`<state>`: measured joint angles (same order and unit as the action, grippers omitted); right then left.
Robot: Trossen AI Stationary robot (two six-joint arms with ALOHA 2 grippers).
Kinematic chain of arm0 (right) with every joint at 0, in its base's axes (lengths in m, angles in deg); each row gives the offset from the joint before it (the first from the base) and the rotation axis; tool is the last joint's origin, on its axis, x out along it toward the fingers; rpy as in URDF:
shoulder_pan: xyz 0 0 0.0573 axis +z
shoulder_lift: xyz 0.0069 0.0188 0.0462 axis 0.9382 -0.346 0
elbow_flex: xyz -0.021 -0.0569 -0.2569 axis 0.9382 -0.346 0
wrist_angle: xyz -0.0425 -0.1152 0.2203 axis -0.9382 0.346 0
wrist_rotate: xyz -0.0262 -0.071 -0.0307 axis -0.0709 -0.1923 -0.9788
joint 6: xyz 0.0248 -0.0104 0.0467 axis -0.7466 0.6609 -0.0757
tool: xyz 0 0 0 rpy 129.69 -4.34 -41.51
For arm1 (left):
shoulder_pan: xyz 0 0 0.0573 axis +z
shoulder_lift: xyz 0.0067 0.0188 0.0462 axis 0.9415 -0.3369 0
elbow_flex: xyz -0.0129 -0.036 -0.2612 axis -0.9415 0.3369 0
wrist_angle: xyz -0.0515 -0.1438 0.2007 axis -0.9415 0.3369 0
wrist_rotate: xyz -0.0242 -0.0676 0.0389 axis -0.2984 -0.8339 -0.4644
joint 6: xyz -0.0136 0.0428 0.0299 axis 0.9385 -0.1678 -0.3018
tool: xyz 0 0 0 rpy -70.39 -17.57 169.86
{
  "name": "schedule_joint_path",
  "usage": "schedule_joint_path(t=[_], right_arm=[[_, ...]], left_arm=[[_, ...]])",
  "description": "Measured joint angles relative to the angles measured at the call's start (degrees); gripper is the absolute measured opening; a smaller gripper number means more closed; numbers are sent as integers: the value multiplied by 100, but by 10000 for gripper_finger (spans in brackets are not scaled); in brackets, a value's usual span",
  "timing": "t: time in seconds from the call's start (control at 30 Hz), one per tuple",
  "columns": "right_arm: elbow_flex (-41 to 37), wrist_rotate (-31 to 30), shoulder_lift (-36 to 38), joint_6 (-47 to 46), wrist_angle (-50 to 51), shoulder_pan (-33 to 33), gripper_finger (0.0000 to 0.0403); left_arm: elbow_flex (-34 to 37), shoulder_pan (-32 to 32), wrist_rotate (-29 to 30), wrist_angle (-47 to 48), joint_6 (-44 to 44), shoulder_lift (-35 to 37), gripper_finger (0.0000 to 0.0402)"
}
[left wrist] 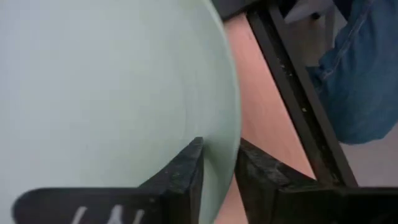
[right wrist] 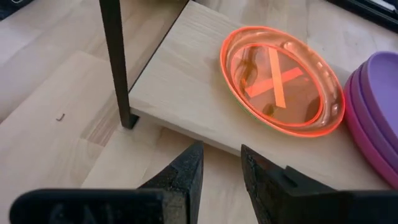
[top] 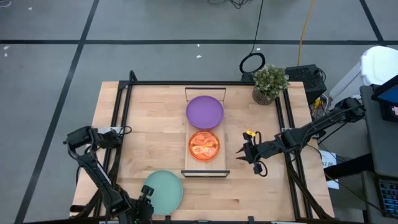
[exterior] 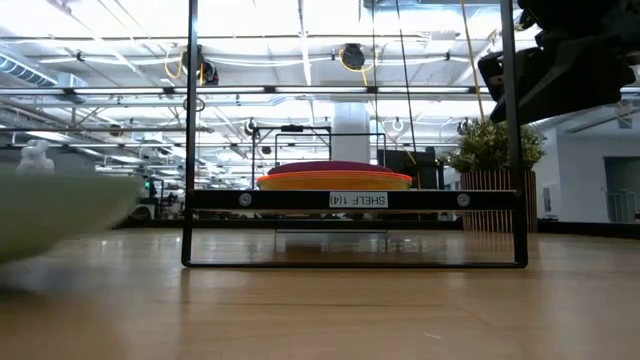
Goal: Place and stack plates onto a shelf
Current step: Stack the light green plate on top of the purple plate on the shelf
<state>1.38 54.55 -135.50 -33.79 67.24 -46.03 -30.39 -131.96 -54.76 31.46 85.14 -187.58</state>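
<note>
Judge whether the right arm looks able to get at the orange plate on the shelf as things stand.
Probably yes. The right pincer hovers beside the shelf, level with the orange plate, which lies uncovered with nothing on top. Only the shelf's thin black end frame stands nearby, off to one side.

Robotics lab: framed table [top: 155, 124], industrial ceiling lights [exterior: 300, 60].

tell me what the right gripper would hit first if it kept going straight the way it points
Probably the shelf: the right gripper points at its near long edge, with the orange plate just beyond on the board. Only bare tabletop lies between, though depth is hard to judge.
</note>
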Motion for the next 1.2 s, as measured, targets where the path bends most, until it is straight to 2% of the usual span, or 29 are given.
schedule_joint_path(t=[0.3,0.53,0.8,1.2], right_arm=[[0,-142,0,32,5,-2,93],[0,-313,2,-23,5,-2,93],[0,-313,2,-140,-115,0,93],[0,-271,2,-460,-467,4,93]], left_arm=[[-13,23,661,311,-206,31,11],[2,24,767,924,-110,188,10],[2,34,860,1756,53,999,10],[2,392,1715,2562,-1655,2673,10]])
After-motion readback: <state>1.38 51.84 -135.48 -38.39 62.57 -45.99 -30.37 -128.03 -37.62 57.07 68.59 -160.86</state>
